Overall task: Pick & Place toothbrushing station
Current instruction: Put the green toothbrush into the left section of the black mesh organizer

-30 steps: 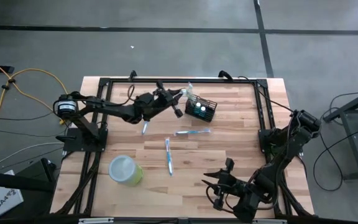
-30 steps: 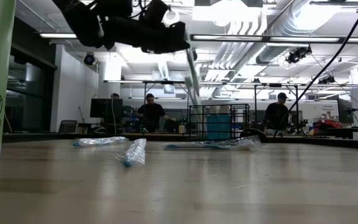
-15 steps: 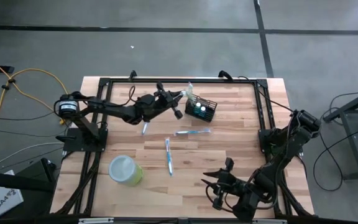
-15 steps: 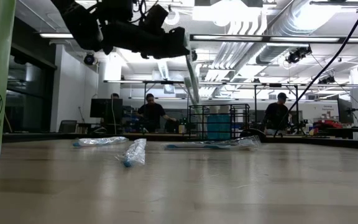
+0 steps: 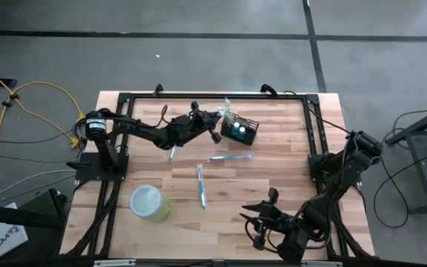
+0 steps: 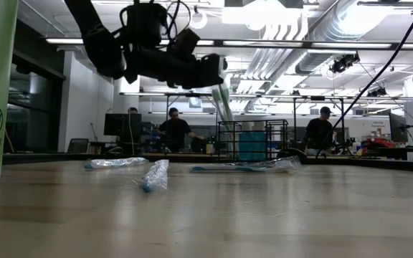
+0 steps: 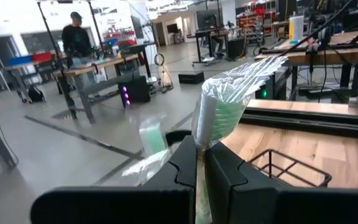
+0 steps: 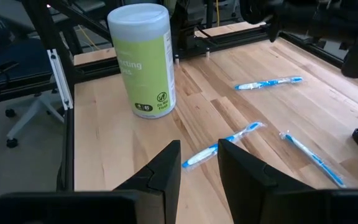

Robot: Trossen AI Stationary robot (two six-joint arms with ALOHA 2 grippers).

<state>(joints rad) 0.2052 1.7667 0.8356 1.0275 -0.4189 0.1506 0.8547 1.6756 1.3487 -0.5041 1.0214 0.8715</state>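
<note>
High view: we see the left pincer at the far side of the tabletop, clamped on a wrapped toothbrush just beside the black basket. Three wrapped brushes lie nearer the middle. The right pincer waits at the near edge, fingers parted, empty.

Low view: we see the toothbrush hanging tilted above the basket.

Left wrist view: fingers meet on the wrapper.

Right wrist view: a green canister stands beyond parted fingers.
</note>
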